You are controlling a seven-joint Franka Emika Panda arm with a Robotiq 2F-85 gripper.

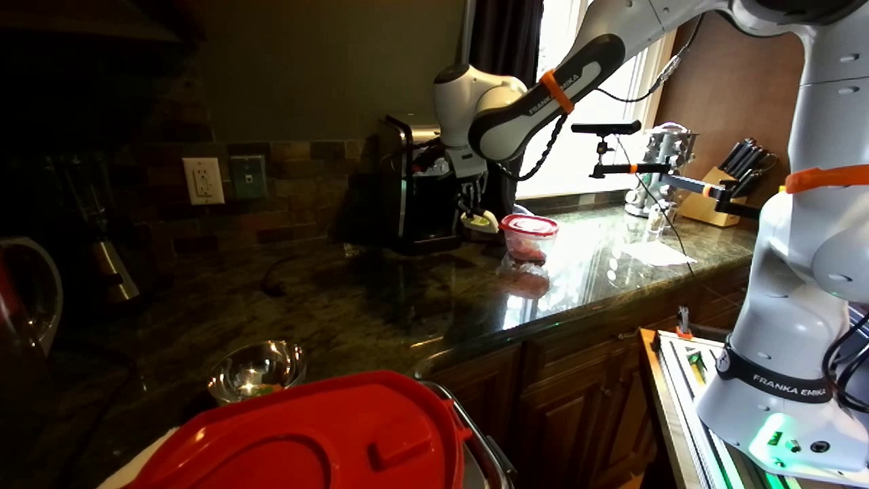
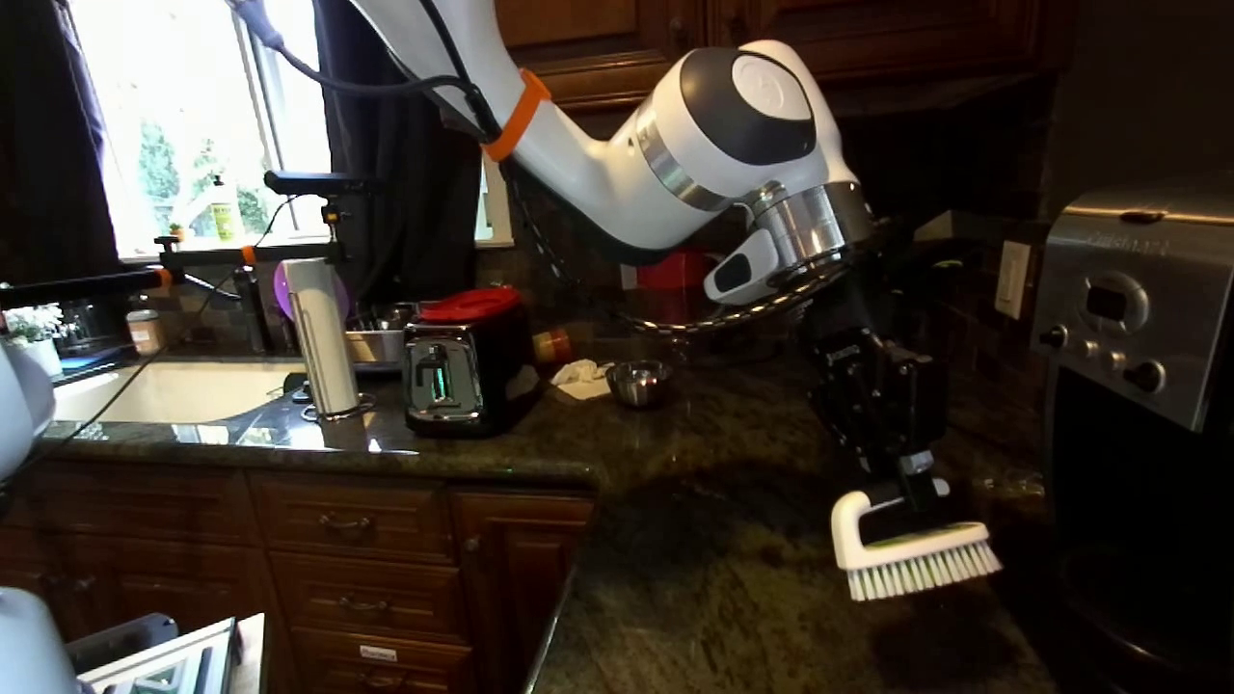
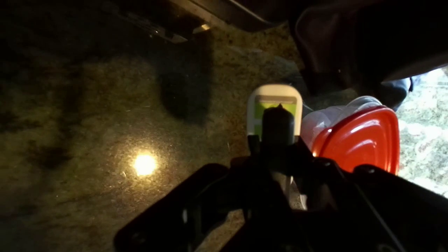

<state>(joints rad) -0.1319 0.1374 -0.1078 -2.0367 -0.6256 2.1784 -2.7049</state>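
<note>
My gripper (image 2: 916, 487) is shut on the handle of a white scrub brush (image 2: 921, 562) with pale bristles and green parts. The bristles point down and the brush hangs above the dark stone counter, slightly tilted. In the wrist view my gripper (image 3: 278, 148) covers much of the brush (image 3: 274, 90); its white and green end shows past the fingers. In an exterior view the gripper (image 1: 472, 193) and brush (image 1: 483, 223) are small and dark. A clear container with a red lid (image 1: 529, 238) stands close beside the brush; it also shows in the wrist view (image 3: 362, 140).
A coffee machine (image 2: 1138, 308) stands close to the gripper. A metal bowl (image 2: 638, 384), a toaster (image 2: 463, 376) with a red lid (image 2: 469, 304) on top, a paper-towel roll (image 2: 321, 337) and a sink (image 2: 183, 393) lie further along. A knife block (image 1: 709, 200) stands near the window.
</note>
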